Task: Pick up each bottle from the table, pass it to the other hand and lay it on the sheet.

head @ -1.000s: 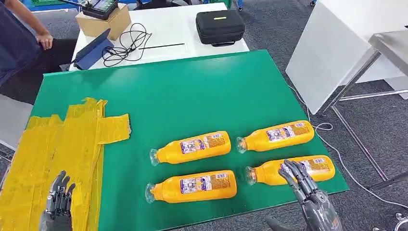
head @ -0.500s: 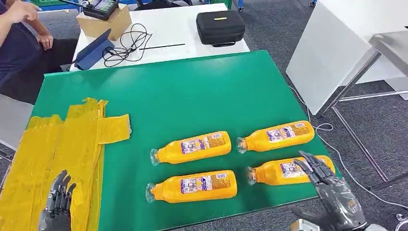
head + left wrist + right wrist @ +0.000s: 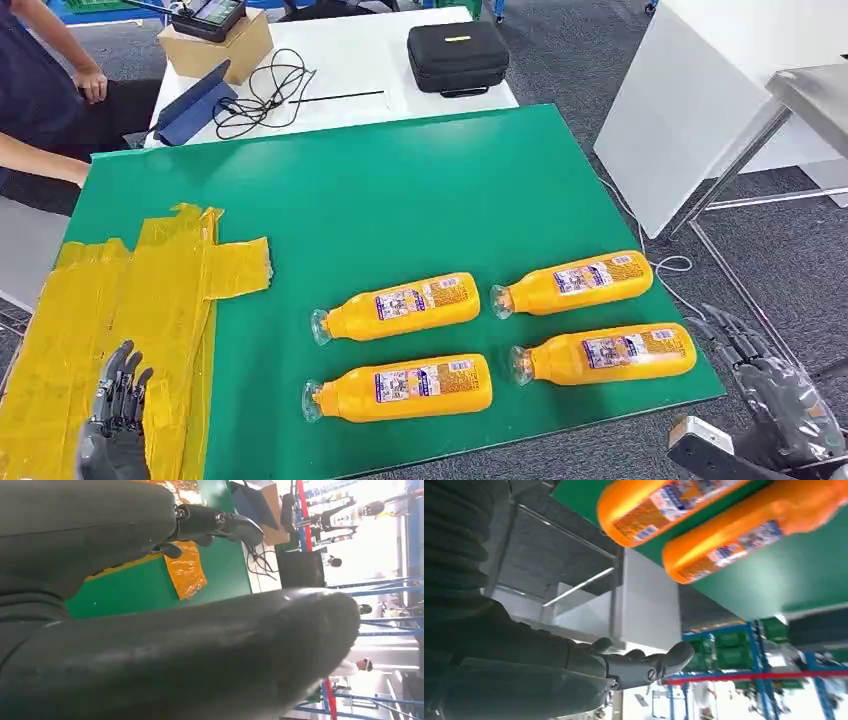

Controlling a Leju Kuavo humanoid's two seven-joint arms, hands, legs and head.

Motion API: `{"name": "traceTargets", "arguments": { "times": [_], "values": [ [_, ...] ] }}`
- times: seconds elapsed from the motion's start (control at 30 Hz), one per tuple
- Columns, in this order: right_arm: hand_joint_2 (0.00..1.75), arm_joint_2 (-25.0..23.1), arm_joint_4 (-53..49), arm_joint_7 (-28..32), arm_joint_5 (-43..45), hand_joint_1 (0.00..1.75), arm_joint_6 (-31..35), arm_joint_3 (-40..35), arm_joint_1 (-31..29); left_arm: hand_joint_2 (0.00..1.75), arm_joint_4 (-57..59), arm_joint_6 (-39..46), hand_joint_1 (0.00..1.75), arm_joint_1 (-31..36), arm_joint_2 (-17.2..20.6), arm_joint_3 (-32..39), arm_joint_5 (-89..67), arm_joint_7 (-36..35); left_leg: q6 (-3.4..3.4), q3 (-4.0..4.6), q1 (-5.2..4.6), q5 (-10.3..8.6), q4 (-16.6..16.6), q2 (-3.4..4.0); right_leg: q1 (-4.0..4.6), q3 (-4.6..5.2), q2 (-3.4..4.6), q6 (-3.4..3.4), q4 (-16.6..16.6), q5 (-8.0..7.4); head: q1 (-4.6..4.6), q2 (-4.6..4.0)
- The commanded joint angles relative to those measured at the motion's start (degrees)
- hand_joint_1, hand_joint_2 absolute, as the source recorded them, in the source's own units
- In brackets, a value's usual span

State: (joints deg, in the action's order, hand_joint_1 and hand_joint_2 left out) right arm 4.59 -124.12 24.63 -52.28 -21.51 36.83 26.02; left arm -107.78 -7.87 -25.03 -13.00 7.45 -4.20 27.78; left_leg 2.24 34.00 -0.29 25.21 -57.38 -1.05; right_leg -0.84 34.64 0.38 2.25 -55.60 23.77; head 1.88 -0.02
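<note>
Several orange bottles lie on their sides on the green table (image 3: 400, 190), necks pointing left: a far left bottle (image 3: 398, 305), a far right bottle (image 3: 575, 281), a near left bottle (image 3: 402, 388) and a near right bottle (image 3: 605, 353). A yellow sheet (image 3: 120, 320) covers the table's left part. My right hand (image 3: 775, 385) hangs open beyond the table's right edge, a short way right of the near right bottle, holding nothing. In the right wrist view two of the bottles (image 3: 664, 507) (image 3: 744, 535) lie beyond my right hand (image 3: 644, 667). My left hand (image 3: 115, 420) hovers open over the sheet's near end.
A white table (image 3: 340, 70) behind the green one carries a black case (image 3: 457, 55), a cardboard box (image 3: 215, 45), a blue folder (image 3: 190, 105) and cables (image 3: 260, 95). A person (image 3: 45, 100) sits at the far left. A white cabinet (image 3: 690, 110) and metal table legs (image 3: 740, 180) stand to the right.
My right hand has drawn away to the right from over the near right bottle, off past the table's edge. The person's arm at the far left has moved. The bottles lie unmoved.
</note>
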Motion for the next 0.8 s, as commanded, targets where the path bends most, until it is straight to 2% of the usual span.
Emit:
{"name": "traceTargets", "arguments": {
  "times": [0.03,0.17,0.3,0.4,0.43,0.53,0.57,0.63,0.8],
  "values": [
    [1.75,1.8,12.8,-2.3,-1.3,0.0,2.2,-3.7,-4.9,0.0,5.3,0.7,0.0,2.9,2.1,-1.3,0.2,-0.9,-0.13,-0.38,0.1,0.09,0.1,0.15,0.12,-0.41,0.04,-0.09,0.2,0.03,-0.02,0.0],
    [1.75,4.7,19.7,-6.1,-0.4,0.0,6.7,-11.2,-6.3,0.0,7.1,1.9,0.0,4.1,3.3,-2.7,0.2,-0.7,-0.15,-0.46,0.13,0.08,0.2,0.24,0.15,-0.54,0.11,-0.1,0.3,-0.02,0.0,0.0],
    [1.75,5.2,19.7,-6.8,0.1,0.0,6.9,-12.0,-5.9,0.0,7.2,2.4,0.0,4.2,3.6,-3.0,-0.2,-0.7,-0.11,-0.31,0.08,0.05,0.1,0.16,0.09,-0.41,0.07,-0.08,0.2,0.0,-0.02,0.0],
    [1.75,7.4,23.5,-9.6,1.4,0.0,9.2,-16.4,-6.2,0.0,10.3,3.0,0.0,6.8,5.2,-5.2,0.1,-1.2,-0.05,-0.28,0.04,-0.01,0.1,0.07,0.05,-0.3,0.02,-0.05,0.1,-0.01,-0.02,0.0],
    [1.75,8.7,25.0,-10.6,1.8,0.0,10.4,-18.6,-6.4,0.0,11.0,3.5,0.0,7.4,5.8,-6.0,0.2,-1.1,-0.12,-0.52,0.11,0.05,0.2,0.12,0.12,-0.56,0.02,-0.11,0.3,0.03,0.0,0.0],
    [1.75,9.6,26.8,-12.4,2.4,0.0,12.4,-21.6,-6.8,0.0,11.9,4.3,0.0,8.0,6.8,-6.6,0.9,-0.9,-0.04,-0.26,0.05,-0.02,0.1,0.09,0.06,-0.29,0.05,-0.04,0.1,-0.04,-0.04,0.0],
    [1.75,9.8,27.0,-13.2,2.5,0.0,12.8,-22.4,-6.9,0.0,12.2,4.4,0.0,8.2,7.2,-6.9,1.2,-0.8,-0.12,-0.48,0.1,0.05,0.2,0.17,0.12,-0.53,0.07,-0.09,0.2,0.01,0.0,0.0],
    [1.75,10.2,27.1,-14.0,3.0,0.0,13.2,-22.9,-6.5,0.0,13.4,4.6,0.0,8.6,8.1,-7.4,1.7,-0.6,-0.03,-0.2,0.03,-0.02,0.1,0.08,0.03,-0.23,0.04,-0.03,0.1,-0.03,-0.02,0.0],
    [1.75,10.8,26.9,-14.4,3.4,0.0,13.3,-23.0,-6.0,0.0,13.8,4.7,0.0,8.8,8.7,-8.1,2.0,-0.4,-0.09,-0.35,0.07,0.03,0.1,0.07,0.08,-0.39,0.0,-0.08,0.1,0.03,0.0,0.0]
  ]
}}
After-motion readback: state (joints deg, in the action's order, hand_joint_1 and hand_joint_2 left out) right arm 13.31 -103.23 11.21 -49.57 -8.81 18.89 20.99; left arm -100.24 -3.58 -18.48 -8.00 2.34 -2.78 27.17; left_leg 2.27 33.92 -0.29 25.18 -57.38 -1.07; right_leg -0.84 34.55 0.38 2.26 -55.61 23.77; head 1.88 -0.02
